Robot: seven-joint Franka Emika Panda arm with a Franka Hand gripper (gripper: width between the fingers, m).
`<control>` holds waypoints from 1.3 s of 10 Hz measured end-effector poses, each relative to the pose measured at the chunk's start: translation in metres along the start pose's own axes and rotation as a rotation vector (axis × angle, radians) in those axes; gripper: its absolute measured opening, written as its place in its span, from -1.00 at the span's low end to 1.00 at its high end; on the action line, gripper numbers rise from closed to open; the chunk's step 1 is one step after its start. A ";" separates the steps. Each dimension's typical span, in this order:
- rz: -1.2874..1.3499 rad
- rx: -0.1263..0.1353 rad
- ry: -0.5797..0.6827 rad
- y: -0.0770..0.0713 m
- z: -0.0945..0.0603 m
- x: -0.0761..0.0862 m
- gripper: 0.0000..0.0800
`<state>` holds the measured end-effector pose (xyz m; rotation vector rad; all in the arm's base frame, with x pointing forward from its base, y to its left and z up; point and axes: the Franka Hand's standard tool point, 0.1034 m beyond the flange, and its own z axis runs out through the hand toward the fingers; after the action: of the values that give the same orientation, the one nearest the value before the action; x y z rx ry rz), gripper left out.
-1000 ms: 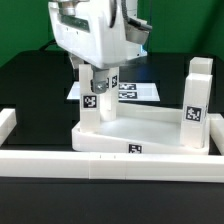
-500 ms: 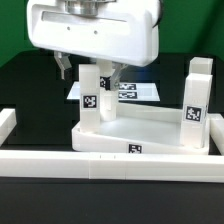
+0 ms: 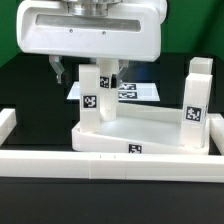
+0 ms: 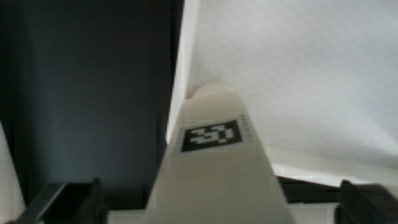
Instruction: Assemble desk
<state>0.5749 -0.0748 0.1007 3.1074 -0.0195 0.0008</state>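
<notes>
While its two fingers stand spread to either side of a leg block (image 3: pixel 90 95), the gripper (image 3: pixel 84 72) grips nothing.
Four upright rectangular legs, two at the exterior view's right, stand in the white plastic tabletop's (image 3: pixel 150 128) corners; some bear a black-and-white square tag, no readable writing.

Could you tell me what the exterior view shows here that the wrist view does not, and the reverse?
Only the exterior view shows the upright legs at its right and the marker board. Only the wrist view shows the leg from above between both dark fingertips, with gaps either side. Both show the open gripper straddling the tagged leg standing on the tabletop.
</notes>
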 end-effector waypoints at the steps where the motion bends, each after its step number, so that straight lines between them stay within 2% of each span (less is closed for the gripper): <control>1: -0.061 0.000 0.000 0.001 0.000 0.000 0.62; 2: -0.094 0.000 0.000 0.001 0.000 0.000 0.50; 3: -0.092 0.000 0.000 0.001 0.000 0.000 0.50; 4: -0.091 0.000 0.000 0.001 0.000 0.000 0.07; 5: -0.091 0.000 0.000 0.001 0.000 0.000 0.07; 6: -0.090 0.000 0.000 0.001 0.000 0.000 -0.28; 9: -0.049 0.001 0.000 0.001 0.000 0.000 -0.28; 11: 0.088 0.002 0.000 0.001 0.000 0.000 -0.28; 12: 0.172 0.015 -0.006 0.001 0.000 -0.001 -0.28; 13: 0.306 0.047 -0.017 0.004 0.001 -0.002 -0.27</control>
<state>0.5728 -0.0786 0.0998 3.1145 -0.5013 -0.0170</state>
